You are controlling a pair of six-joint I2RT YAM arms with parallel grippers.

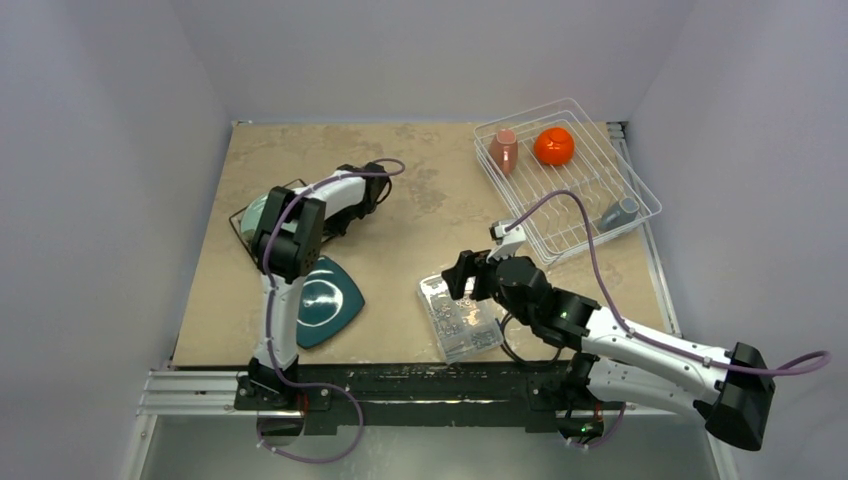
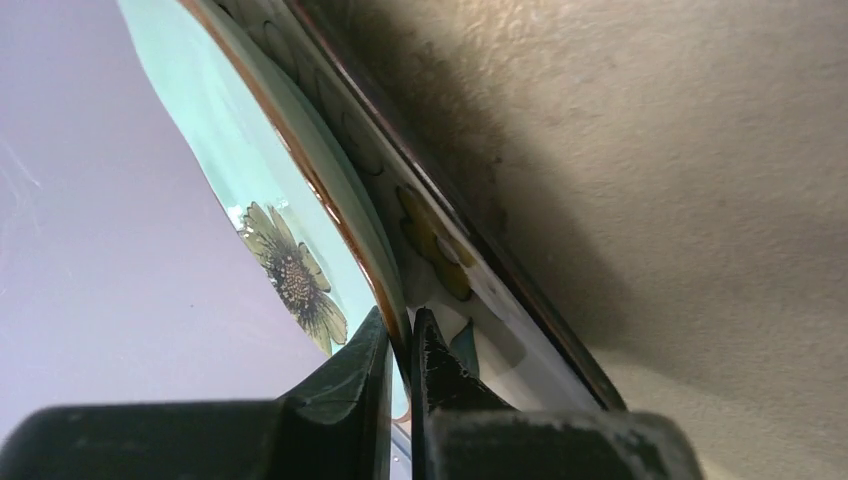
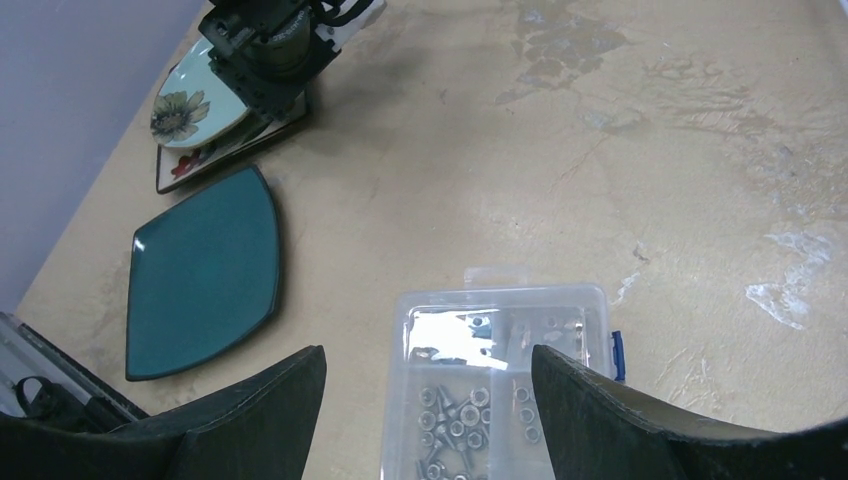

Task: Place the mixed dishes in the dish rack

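Since plates offer only an edge, the left tool (image 2: pixel 400 335) clamps the pale green flowered plate (image 2: pixel 260 190) by its rim at about four o'clock, the right tool (image 3: pixel 425 375) open.

Seen from above, the left arm (image 1: pixel 318 196) hides most of the green plate (image 1: pixel 252 213) and the white plate (image 3: pixel 188 166) under it, plus 1 edge of the teal plate (image 1: pixel 330 300). In the left wrist view, both plates run off the top edge. In the right wrist view, the box (image 3: pixel 505 335) is cut off at the bottom. The grey mug (image 1: pixel 620 212) lies on its side.
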